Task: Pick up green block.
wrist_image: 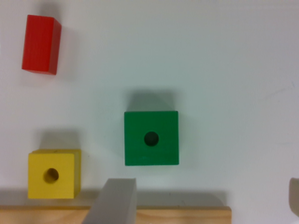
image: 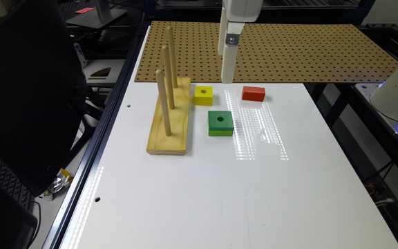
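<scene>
Glossy white table [image: 219, 193] bears square green block [image: 220, 123].

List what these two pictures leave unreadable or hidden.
- Arm above the gripper: cut by the exterior view's top edge.
- Pegs of the wooden base: cut off in the wrist view, partly behind a grey finger.
- Green block hole depth: dark, unreadable.
- Red label: too small.
</scene>
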